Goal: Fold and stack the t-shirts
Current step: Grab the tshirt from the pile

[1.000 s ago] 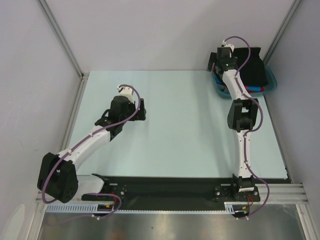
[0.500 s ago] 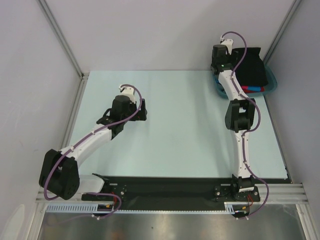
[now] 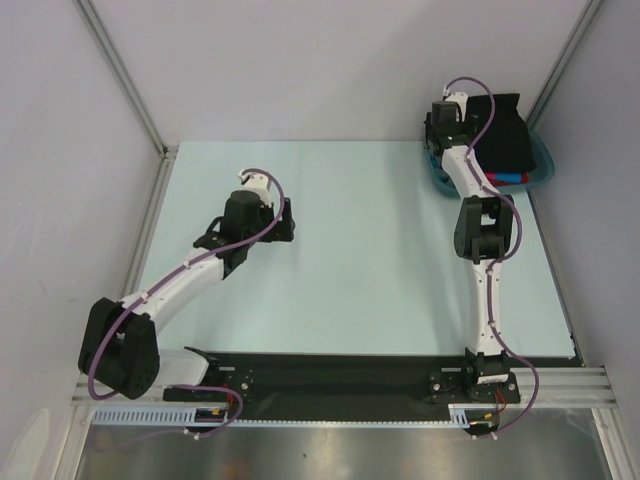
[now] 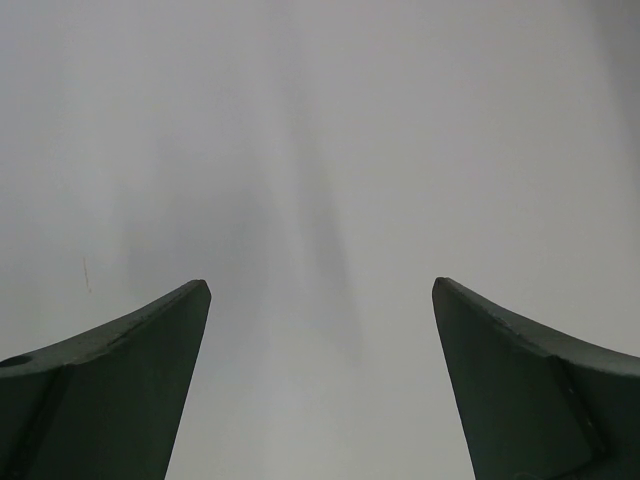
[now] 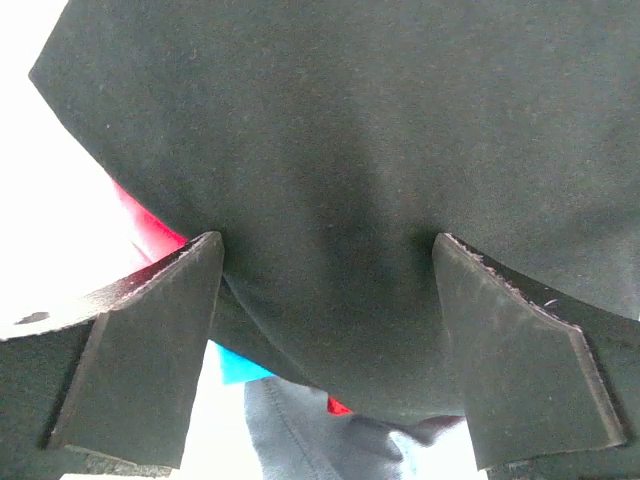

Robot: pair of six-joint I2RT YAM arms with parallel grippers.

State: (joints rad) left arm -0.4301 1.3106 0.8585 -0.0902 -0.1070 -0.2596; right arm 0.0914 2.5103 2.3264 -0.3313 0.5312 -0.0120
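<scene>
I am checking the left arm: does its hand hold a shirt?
No, the left hand is open, and only a pale surface shows in the gap.

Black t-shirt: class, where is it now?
In the top view, the black t-shirt lies in the teal basin at the table's far right corner, covering a blue shirt and a red shirt, under the open right gripper.

Pale table (image 3: pixel 350 290), seemingly white walls (image 3: pixel 300 60)
</scene>
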